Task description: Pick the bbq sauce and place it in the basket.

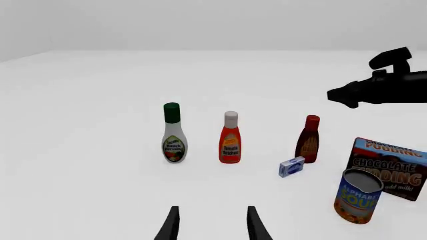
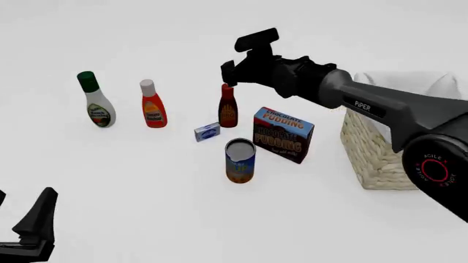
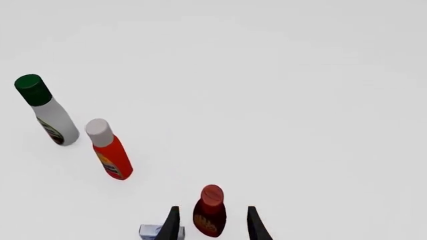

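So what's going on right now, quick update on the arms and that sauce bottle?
Right gripper open, fingers still above bbq sauce, not closed. Left gripper open, held back, empty. Small blue box close beside bottle. Basket waiting at right.

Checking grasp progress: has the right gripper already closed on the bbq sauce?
No. In the right wrist view the right gripper is open, its fingers still above the bbq sauce.

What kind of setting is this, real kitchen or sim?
Most likely a simulated tabletop: a featureless white table with flat rendered groceries, such as the bbq sauce, ketchup bottle and chocolate pudding box, beside a wicker basket. No kitchen fixtures show.
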Controlling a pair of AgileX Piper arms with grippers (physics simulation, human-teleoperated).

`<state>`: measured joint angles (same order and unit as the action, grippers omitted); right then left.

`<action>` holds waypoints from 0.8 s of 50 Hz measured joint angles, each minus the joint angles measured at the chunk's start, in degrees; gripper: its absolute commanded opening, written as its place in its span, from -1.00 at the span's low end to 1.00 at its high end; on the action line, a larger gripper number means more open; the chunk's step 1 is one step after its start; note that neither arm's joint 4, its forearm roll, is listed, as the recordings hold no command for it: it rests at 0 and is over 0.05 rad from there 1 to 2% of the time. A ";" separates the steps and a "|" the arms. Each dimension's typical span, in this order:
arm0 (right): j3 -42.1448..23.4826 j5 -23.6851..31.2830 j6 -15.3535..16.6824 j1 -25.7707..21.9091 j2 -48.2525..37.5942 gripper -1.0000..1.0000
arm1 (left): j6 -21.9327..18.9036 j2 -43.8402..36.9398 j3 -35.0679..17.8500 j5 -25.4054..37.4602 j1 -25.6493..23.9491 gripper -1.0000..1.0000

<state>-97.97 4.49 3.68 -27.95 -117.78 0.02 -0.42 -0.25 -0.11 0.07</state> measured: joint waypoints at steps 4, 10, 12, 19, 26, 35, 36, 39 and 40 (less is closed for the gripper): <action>-1.94 0.41 -0.08 0.00 -2.23 1.00 | 0.00 0.00 0.00 0.00 0.00 1.00; -5.00 1.15 -0.23 0.20 -5.63 1.00 | 0.00 0.00 0.00 0.00 0.00 1.00; -6.04 1.43 -0.30 0.32 -6.75 1.00 | 0.00 0.00 0.00 0.00 0.00 1.00; -8.90 2.16 -0.42 0.72 -10.31 1.00 | 0.00 0.00 0.00 0.00 0.00 1.00; -11.70 3.05 -0.43 0.98 -13.66 1.00 | 0.00 0.00 0.00 0.00 0.00 1.00; -19.36 6.50 -0.34 0.96 -19.24 1.00 | 0.00 0.00 0.00 0.00 0.00 1.00; -20.22 6.90 -0.33 0.94 -19.83 1.00 | 0.00 0.00 0.00 0.00 0.00 1.00; -22.86 8.13 -0.33 0.88 -21.59 1.00 | 0.00 0.00 0.00 0.00 0.00 1.00; -23.66 8.50 -0.33 0.85 -22.13 1.00 | 0.00 0.00 0.00 0.00 0.00 1.00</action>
<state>-121.63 13.00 3.36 -27.10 -139.91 0.02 -0.42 -0.25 -0.11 0.07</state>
